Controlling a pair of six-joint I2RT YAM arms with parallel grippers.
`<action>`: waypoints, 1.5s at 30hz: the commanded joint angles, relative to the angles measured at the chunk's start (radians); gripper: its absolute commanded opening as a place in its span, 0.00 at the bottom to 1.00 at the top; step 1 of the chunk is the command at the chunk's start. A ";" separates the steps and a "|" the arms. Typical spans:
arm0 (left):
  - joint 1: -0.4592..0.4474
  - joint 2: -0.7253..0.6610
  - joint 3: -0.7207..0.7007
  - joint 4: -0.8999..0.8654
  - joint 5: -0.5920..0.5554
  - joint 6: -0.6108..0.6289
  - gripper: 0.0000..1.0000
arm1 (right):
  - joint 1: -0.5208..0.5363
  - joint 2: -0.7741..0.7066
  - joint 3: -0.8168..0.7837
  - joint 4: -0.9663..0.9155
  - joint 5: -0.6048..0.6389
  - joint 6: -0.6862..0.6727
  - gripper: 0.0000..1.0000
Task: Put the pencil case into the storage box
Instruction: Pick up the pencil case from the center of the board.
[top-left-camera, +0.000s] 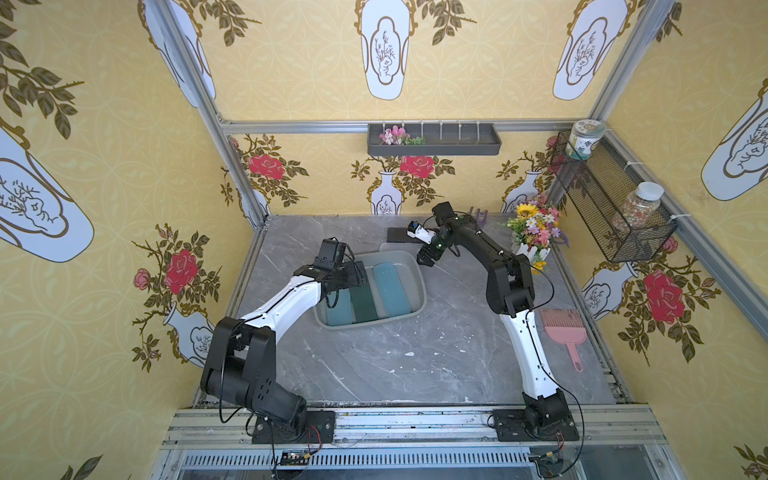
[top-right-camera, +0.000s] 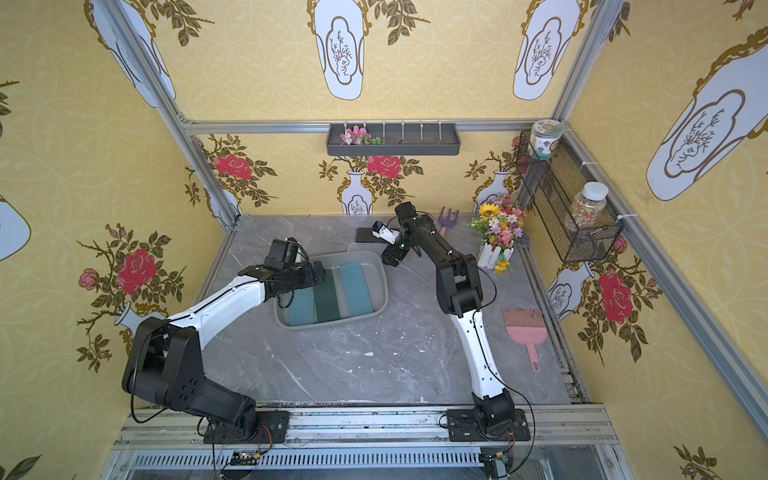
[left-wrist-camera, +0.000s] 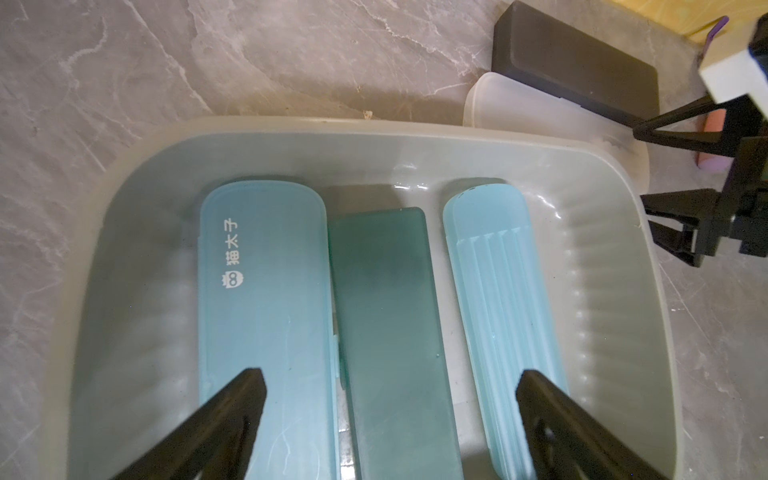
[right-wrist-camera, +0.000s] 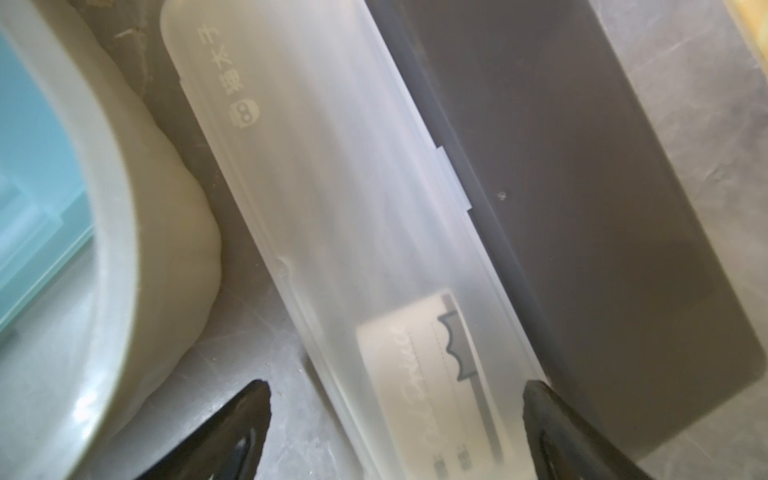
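Observation:
The storage box (top-left-camera: 420, 291) (top-right-camera: 383, 286) (left-wrist-camera: 137, 166) sits mid-table with three pencil cases lying side by side in it: a light-blue one (left-wrist-camera: 266, 311), a dark-green one (left-wrist-camera: 386, 316) and a ribbed light-blue one (left-wrist-camera: 494, 291). Hovering over them is my left gripper (left-wrist-camera: 388, 386) (top-left-camera: 358, 276), open and empty. Behind the box's far rim a frosted white pencil case (right-wrist-camera: 353, 208) (left-wrist-camera: 511, 104) lies on the table against a dark-grey case (right-wrist-camera: 582, 208) (top-left-camera: 397, 235). My right gripper (right-wrist-camera: 395, 399) (top-left-camera: 424, 259) is open, its jaws spanning the frosted case's near end; contact cannot be told.
A flower pot (top-left-camera: 534, 232) and a purple fork (top-left-camera: 478, 216) stand at the back right, a pink comb-like scoop (top-left-camera: 565, 328) lies by the right edge. On the walls hang a dark divided tray (top-left-camera: 434, 141) and a wire-mesh basket (top-left-camera: 611, 199) with jars.

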 joint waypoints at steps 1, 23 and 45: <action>0.000 0.003 -0.006 0.007 0.006 0.010 1.00 | -0.007 0.019 0.014 -0.021 0.031 -0.009 0.97; 0.000 0.001 -0.016 0.019 0.012 0.012 1.00 | 0.019 0.064 0.043 -0.046 0.095 -0.027 0.91; 0.001 0.013 -0.043 0.048 0.031 0.012 1.00 | -0.017 -0.100 -0.225 -0.029 0.145 0.038 0.76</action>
